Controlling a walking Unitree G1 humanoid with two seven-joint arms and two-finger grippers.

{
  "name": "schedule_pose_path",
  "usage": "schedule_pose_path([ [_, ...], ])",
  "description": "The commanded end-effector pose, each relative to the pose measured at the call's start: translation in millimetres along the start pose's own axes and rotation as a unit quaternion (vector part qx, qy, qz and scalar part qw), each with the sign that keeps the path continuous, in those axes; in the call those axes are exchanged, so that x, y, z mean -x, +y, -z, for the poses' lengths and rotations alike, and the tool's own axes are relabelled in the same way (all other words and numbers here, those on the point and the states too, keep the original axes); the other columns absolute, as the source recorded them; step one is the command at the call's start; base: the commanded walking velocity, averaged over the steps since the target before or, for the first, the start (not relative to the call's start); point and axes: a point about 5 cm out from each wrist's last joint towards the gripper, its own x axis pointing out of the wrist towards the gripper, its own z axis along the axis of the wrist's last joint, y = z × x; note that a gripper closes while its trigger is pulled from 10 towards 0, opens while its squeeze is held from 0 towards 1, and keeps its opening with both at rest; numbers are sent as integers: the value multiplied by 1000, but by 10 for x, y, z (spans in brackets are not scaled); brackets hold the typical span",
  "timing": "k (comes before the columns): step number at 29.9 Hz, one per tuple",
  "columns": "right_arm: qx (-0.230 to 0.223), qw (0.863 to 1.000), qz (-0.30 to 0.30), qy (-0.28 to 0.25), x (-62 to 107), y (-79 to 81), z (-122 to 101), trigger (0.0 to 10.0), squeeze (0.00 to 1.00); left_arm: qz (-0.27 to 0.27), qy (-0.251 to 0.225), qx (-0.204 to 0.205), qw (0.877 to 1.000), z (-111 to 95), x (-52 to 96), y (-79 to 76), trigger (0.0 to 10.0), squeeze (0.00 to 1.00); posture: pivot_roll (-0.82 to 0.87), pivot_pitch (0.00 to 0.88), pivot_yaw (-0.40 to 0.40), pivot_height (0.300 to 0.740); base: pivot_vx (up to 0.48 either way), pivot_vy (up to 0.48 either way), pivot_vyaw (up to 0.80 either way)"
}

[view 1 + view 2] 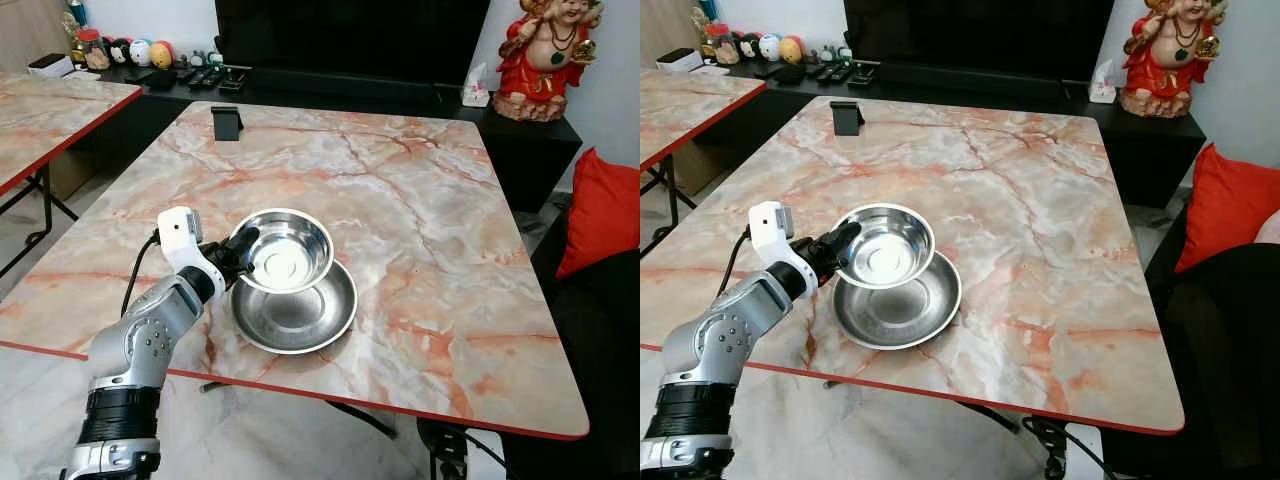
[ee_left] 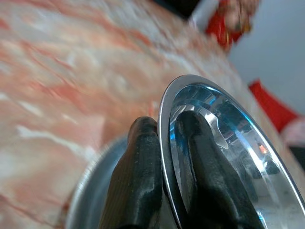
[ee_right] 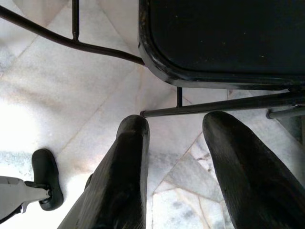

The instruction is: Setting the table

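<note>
The left claw (image 1: pixel 243 250) is clamped on the near-left rim of the small steel bowl (image 1: pixel 288 250), one finger inside the wall and one outside, as the left wrist view shows with the rim (image 2: pixel 164 143) running between the two black fingers (image 2: pixel 136 176). The bowl is held tilted, its open mouth tipped up and toward 3 o'clock, away from the claw. Directly beneath it, at about 5 o'clock from the claw, lies the wider steel dish (image 1: pixel 300 315), flat on the marble surface (image 1: pixel 420 200) close to its near red edge. The bowl's low side either rests on the dish or hovers above it; which of the two I cannot tell. Judged from this, the move in hand turns on that overlap: the bowl sits half over the dish, so it either goes down into it or lifts off toward 12 o'clock.

Both pieces are polished, round and shallow, with no long axis.

The right claw (image 3: pixel 174 157) hangs idle over the floor beside a dark chair, fingers apart.

Farther off, at 11 o'clock, a small black stand (image 1: pixel 227 122) sits near the far edge.
</note>
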Motion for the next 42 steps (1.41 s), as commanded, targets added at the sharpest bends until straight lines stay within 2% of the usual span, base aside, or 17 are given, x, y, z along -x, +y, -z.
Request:
schedule_pose_path([
  [1, 3, 1000, 1, 5, 3, -21, 14, 10000, 0, 12, 21, -15, 1000, 55, -2, -57, 10000, 0, 58, 0, -41, 711, 0, 0, 0],
  [12, 3, 1000, -1, 8, 5, -13, 31, 10000, 0, 11, 47, -32, 998, 109, -19, -90, 10000, 0, 53, 0, -37, 711, 0, 0, 0],
  [25, 2, 1000, -1, 8, 3, -18, 18, 10000, 0, 6, 56, -77, 995, 174, -81, -158, 10000, 0, 57, 0, -41, 711, 0, 0, 0],
  [42, 0, 1000, 1, 6, 2, -26, 10, 10000, 0, -10, 55, -87, 995, 228, -113, -159, 10000, 0, 55, 0, -44, 711, 0, 0, 0],
])
